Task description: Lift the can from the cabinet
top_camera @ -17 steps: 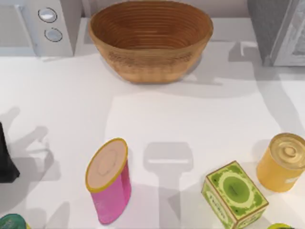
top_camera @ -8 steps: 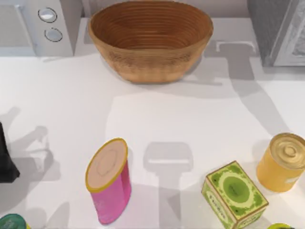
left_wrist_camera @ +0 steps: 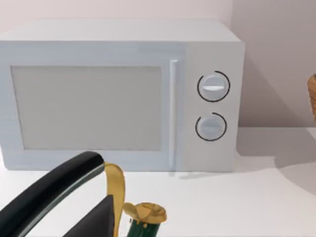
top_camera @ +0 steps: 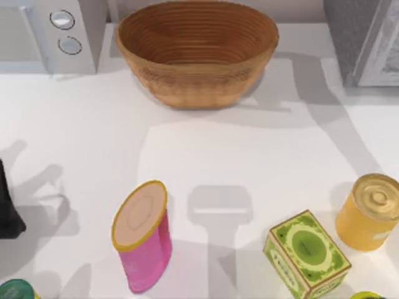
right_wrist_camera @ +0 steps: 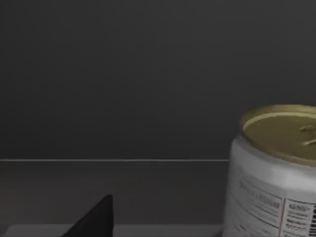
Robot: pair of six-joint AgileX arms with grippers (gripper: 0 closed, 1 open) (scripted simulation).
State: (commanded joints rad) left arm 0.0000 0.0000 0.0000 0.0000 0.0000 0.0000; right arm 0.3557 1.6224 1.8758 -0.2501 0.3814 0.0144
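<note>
The can is white with a gold lid and stands upright inside the cabinet, the grey unit at the back right. It stands close by in the right wrist view, the can showing its gold top and a pale printed label against a dark background. A black wedge of my right gripper lies a little apart from the can. A black piece of my left arm sits at the table's left edge, and a black wedge of my left gripper faces the microwave.
A woven basket stands at the back centre, a white microwave at the back left and a grey unit at the back right. A pink canister and a green box stand at the front, with a green bottle at the front left.
Only the arm shadow at the back right, beside the basket and grey unit, has shifted. The yellow can and the other objects have not moved.
</note>
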